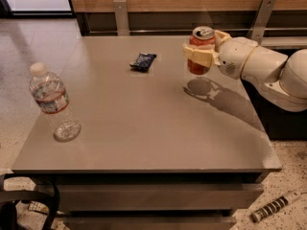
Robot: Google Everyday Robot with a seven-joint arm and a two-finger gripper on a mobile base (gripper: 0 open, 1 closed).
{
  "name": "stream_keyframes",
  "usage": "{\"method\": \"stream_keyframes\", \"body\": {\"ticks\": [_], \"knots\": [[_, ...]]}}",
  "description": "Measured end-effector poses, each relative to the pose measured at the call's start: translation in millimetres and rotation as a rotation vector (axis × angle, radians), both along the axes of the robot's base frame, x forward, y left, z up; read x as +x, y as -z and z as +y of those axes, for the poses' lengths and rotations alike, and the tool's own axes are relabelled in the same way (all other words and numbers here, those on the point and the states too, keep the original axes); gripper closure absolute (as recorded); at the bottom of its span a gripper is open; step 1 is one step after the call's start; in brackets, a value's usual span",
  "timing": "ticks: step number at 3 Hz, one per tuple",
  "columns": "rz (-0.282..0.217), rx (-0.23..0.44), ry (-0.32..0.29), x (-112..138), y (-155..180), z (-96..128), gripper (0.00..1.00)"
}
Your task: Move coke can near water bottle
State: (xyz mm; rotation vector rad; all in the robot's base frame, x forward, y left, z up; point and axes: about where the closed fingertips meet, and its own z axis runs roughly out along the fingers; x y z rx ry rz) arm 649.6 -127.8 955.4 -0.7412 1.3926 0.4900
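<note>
The coke can (200, 41), orange-red with a silver top, hangs upright above the grey table (144, 128) at the far right, its shadow on the surface below it. My gripper (202, 54) comes in from the right on a white arm and is shut on the can, with cream fingers (197, 54) wrapped around its middle. The water bottle (52, 102), clear with a white cap and a red-and-white label band, stands at the table's left edge, far from the can.
A flat dark blue snack packet (143, 61) lies at the table's far middle. A wooden wall with metal posts (121, 16) runs behind the table. A ribbed cylinder (274, 208) lies on the floor at the lower right.
</note>
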Motion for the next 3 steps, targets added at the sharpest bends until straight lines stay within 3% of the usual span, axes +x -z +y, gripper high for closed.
{"method": "stream_keyframes", "body": {"ticks": [1,3], "knots": [[-0.021,0.006,-0.083,-39.5,-16.0,31.8,1.00],[0.003,0.058,-0.267,-104.2,-6.7,97.6,1.00]]}}
